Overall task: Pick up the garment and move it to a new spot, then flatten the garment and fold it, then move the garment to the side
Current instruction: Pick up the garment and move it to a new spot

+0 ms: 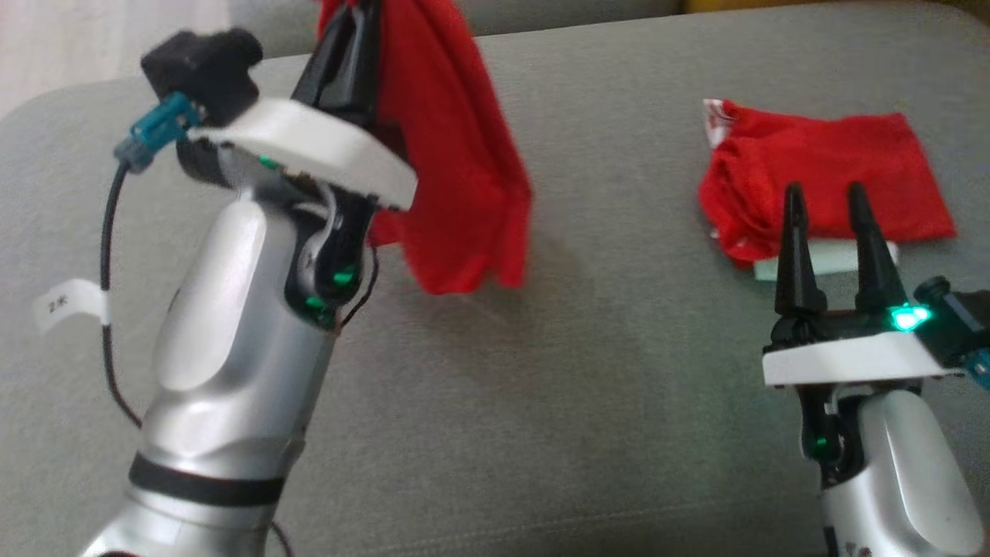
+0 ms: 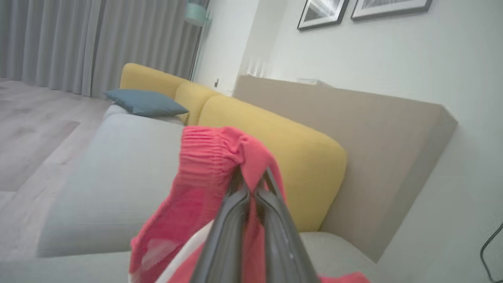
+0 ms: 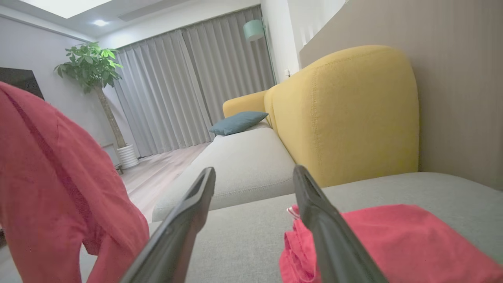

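Your left gripper pinches the red garment, which hangs above the sofa seat near its far edge. Your right gripper stands open beside a folded red cloth. Pickup looks done; placing, flattening, folding and moving aside are left.

Hanging red cloth garment: soft, matt, part ribbed. Folded red cloth garment: matt. Grey fabric sofa seat: coarse weave, matt. Left pincer, right pincer: smooth dark plastic, faint sheen. Yellow fabric backrest: matt, stitched.
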Available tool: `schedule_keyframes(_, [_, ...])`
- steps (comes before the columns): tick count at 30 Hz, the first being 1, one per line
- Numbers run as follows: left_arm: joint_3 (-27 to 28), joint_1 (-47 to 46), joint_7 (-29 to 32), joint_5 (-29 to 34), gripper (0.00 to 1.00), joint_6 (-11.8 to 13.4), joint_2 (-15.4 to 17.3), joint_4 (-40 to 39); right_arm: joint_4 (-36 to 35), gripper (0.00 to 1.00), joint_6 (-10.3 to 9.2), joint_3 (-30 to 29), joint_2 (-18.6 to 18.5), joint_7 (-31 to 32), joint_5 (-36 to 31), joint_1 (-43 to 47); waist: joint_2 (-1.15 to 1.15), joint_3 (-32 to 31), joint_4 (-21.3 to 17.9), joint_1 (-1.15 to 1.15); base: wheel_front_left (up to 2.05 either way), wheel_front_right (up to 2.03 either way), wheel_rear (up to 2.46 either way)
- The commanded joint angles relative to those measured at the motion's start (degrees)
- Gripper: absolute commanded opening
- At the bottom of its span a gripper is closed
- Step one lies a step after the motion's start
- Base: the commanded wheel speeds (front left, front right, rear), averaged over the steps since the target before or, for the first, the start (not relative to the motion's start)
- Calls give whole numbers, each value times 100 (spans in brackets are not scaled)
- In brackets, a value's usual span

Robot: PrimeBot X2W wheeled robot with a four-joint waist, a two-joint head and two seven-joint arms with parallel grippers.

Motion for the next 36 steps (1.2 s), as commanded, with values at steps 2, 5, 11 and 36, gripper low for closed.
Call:
schedule_keyframes(2, [-51,-537,-210,-276,0,230,70,-375,-160,100,11,173,-12,-72,53,-317,0,37,-238,0,0,0,0])
schedule_keyframes(5, [-332,-685,-596,-699,0,646,68,-482,-123,100,11,207,-12,-92,82,-345,0,93,-362,0,0,0,0])
schedule_keyframes(11, [-640,-501,-1056,-944,0,1107,67,-51,-129,100,11,214,-12,-115,115,-384,0,297,-470,0,0,0,0])
schedule_keyframes(36, [252,515,-1183,734,100,645,322,1529,53,100,11,277,-12,-127,-63,-288,0,282,105,0,0,0,0])
